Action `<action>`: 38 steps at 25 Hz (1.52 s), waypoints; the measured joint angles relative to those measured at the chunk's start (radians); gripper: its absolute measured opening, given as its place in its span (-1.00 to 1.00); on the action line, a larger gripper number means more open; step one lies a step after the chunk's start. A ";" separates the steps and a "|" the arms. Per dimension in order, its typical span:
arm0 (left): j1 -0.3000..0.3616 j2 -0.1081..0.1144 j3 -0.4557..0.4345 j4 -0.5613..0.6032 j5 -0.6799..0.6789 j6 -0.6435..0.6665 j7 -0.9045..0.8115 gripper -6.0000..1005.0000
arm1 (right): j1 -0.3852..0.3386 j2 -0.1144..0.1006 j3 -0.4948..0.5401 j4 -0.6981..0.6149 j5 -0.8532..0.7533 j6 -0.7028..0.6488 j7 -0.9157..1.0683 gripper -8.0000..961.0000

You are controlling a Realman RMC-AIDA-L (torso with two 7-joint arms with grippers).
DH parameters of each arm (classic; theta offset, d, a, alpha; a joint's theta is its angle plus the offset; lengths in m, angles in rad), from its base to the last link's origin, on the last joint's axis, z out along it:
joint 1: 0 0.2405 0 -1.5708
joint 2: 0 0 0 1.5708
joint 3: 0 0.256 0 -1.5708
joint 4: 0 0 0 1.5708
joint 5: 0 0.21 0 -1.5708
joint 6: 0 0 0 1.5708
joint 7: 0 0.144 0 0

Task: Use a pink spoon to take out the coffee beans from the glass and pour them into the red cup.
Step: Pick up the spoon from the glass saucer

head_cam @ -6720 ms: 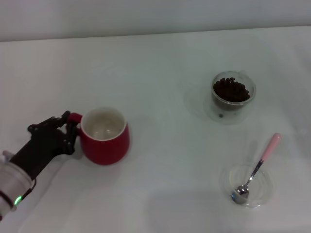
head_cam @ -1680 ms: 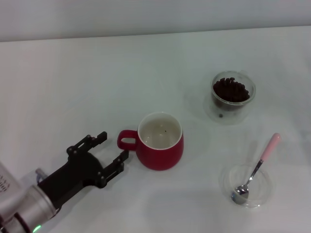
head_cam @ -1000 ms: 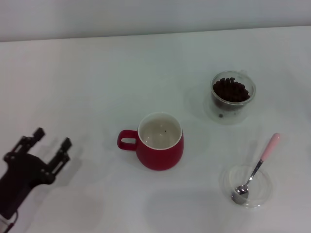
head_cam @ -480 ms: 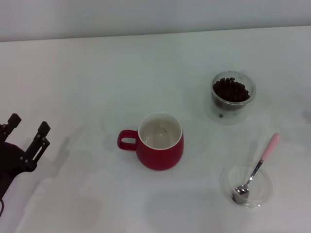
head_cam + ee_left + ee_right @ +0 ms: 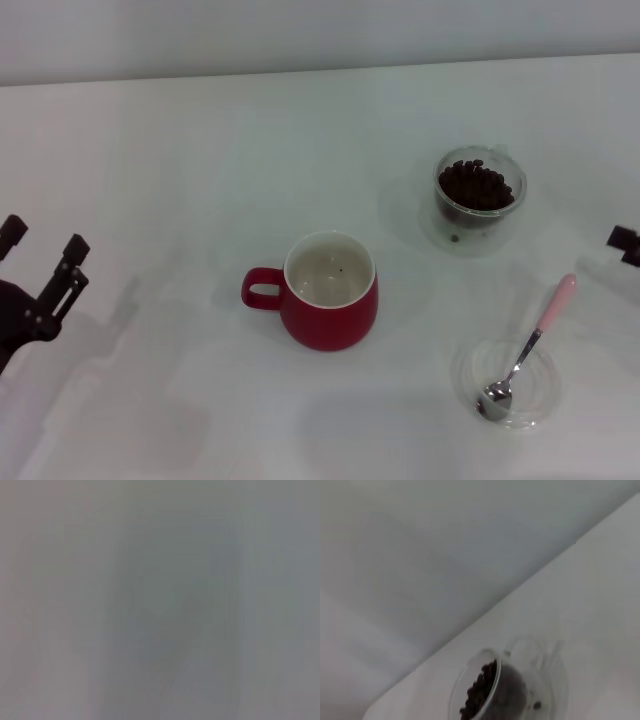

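- Overhead, from the head view: the pink spoon [image 5: 529,345] lies with its metal bowl in a shallow clear dish [image 5: 506,383] and its pale handle slanting up over the rim, well clear of the table [image 5: 200,150]. It looks light, stiff and thin, and the glossy handle will probably be slippery; the raised pink end seems the best place to pinch, since the bowl end sits low in the dish.
- Same view: the glass [image 5: 480,190] stands beyond the spoon, heaped with coffee beans [image 5: 478,184]. Judged by its look, it is light and breakable, so a spoon digging in could tip or slide it. The red cup [image 5: 329,291] stands upright mid-table, handle towards the robot's left, with a white inside that looks empty but for a tiny dark speck.
- Same view: the left gripper [image 5: 40,256] hangs at the left edge, fingers spread apart and holding nothing, well apart from everything. The right gripper [image 5: 626,243] only pokes in at the right edge, near the spoon handle; whether it is wide or closed I cannot tell.
- Left wrist view: a grey blur with nothing to make out.
- Right wrist view: the glass [image 5: 507,687] and its beans [image 5: 482,690] show close by on the table; no fingers appear.
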State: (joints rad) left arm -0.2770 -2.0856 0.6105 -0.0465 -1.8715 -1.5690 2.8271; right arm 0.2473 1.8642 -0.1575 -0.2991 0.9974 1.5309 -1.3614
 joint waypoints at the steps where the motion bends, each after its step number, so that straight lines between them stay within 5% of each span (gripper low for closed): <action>1: 0.000 0.000 0.000 0.003 0.000 -0.003 0.000 0.42 | 0.000 0.007 -0.004 0.000 -0.003 -0.001 0.000 0.68; 7: -0.001 0.000 -0.001 0.028 -0.009 -0.007 0.000 0.42 | 0.001 0.042 -0.024 0.001 -0.013 -0.008 0.000 0.67; 27: 0.001 0.003 0.005 0.040 -0.009 -0.008 0.000 0.41 | 0.025 0.090 -0.088 0.002 -0.033 -0.021 -0.023 0.67; 32: 0.001 0.002 0.005 0.040 -0.009 -0.004 0.000 0.40 | 0.026 0.087 -0.085 0.002 -0.031 -0.021 -0.027 0.59; 38: 0.001 0.002 0.005 0.040 -0.009 -0.004 0.000 0.40 | 0.024 0.087 -0.086 0.002 -0.032 -0.031 -0.033 0.22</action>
State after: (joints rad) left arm -0.2761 -2.0831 0.6152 -0.0060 -1.8806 -1.5729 2.8271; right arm 0.2710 1.9513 -0.2430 -0.2975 0.9655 1.5000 -1.3941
